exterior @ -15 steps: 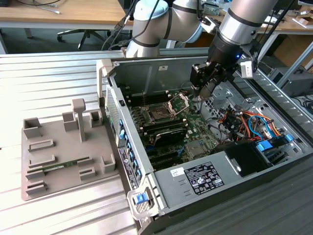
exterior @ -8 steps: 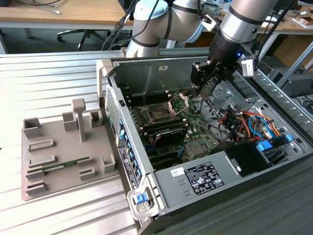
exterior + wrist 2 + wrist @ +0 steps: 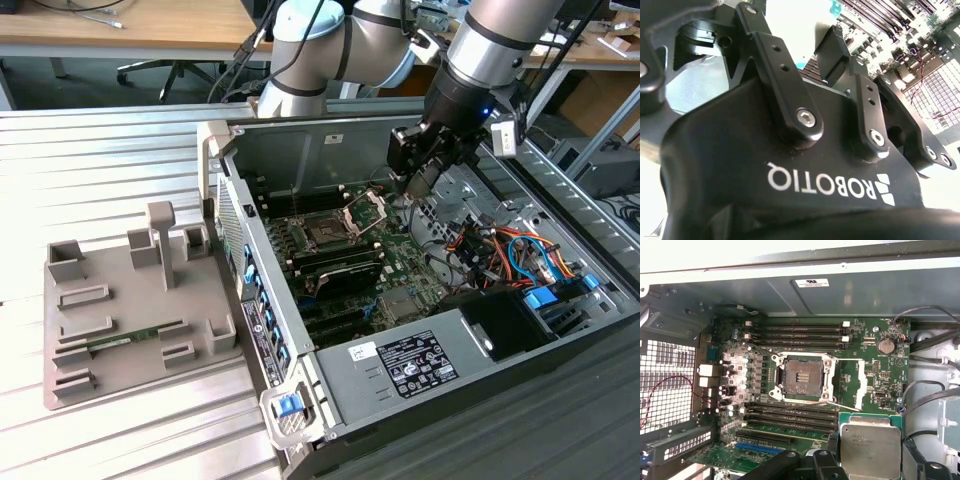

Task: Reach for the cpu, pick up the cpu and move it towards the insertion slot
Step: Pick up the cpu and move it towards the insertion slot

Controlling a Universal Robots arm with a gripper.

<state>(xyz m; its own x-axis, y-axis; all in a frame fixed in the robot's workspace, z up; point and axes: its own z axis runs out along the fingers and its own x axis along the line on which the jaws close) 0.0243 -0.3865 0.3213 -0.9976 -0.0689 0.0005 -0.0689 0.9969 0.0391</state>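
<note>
In the first wrist view the cpu (image 3: 870, 442), a flat square chip with a silvery face and a green rim, sits between my gripper's (image 3: 870, 455) dark fingers (image 3: 832, 440), which are shut on its sides. The insertion slot (image 3: 800, 380) is a dark square socket in a silver frame, with its bracket (image 3: 860, 382) swung open beside it. The cpu hangs above the board, off to one side of the socket. In the exterior view my gripper (image 3: 415, 178) hovers inside the open computer case, toward the exterior view's right of the insertion slot (image 3: 326, 233).
Long black memory slots (image 3: 795, 332) flank the socket on two sides. Cables (image 3: 500, 250) and a grey power supply (image 3: 420, 360) fill the case's near right. The case walls (image 3: 300, 150) ring the board. A grey fixture tray (image 3: 130, 310) holding a green memory stick (image 3: 120, 340) lies outside.
</note>
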